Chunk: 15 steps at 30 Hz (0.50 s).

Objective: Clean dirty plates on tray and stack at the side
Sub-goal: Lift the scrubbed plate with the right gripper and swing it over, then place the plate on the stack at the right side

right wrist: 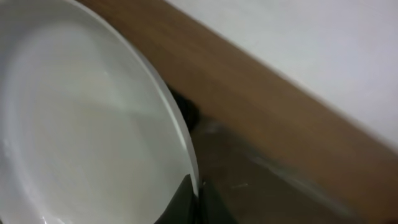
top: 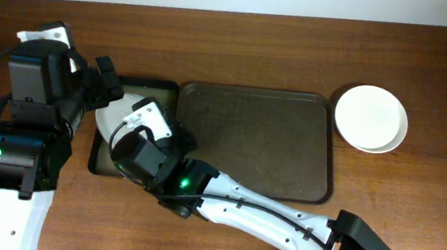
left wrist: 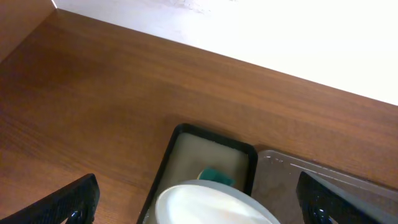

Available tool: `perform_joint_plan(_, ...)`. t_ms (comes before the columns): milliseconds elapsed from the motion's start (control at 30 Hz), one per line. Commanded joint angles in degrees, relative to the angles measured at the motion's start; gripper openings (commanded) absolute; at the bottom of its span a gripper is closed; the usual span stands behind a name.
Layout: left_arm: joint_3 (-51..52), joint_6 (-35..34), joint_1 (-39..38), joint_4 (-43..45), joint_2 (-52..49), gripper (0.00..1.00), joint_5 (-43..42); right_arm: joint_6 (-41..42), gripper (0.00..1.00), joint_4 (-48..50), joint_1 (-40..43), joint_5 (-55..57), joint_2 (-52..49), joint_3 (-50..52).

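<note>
**Right arm holds a plate over the small tray**

The wooden counter [top: 257, 45] carries a large brown tray [top: 255, 141] at its middle. A smaller dark tray [top: 164, 94] lies just beside it on the left. On the counter to the right of the large tray, near its far corner but apart from it, white plates [top: 371, 118] sit in a stack. One more white plate [top: 112, 117] is over the small tray, tilted. Under its far edge a bit of green sponge [left wrist: 216, 176] shows. The right fingers [right wrist: 183, 205] are pressed together on this plate's rim – pinching it. The left fingers [left wrist: 68, 202] stand spread wide and empty – just beside the plate.
</note>
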State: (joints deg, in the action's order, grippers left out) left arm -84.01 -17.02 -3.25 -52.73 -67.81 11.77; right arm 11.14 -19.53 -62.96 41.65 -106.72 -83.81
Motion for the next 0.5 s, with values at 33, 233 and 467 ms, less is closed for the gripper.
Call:
perform_joint_plan(33, -0.2, -0.3, 0.0, 0.1, 0.6, 0.99, -0.6, 15.5, 0.04, -0.4, 6.5, -19.1, -0.2, -1.2)
perform_joint_plan(233, -0.2, -0.3, 0.0, 0.1, 0.6, 0.99, -0.6, 25.3, 0.04, -4.1, 21.5, -44.0, -0.2, -1.2)
perform_joint_plan(467, -0.2, -0.3, 0.0, 0.1, 0.6, 0.99, -0.6, 25.3, 0.04, -18.3, 44.7, -53.3, -0.2, -1.2)
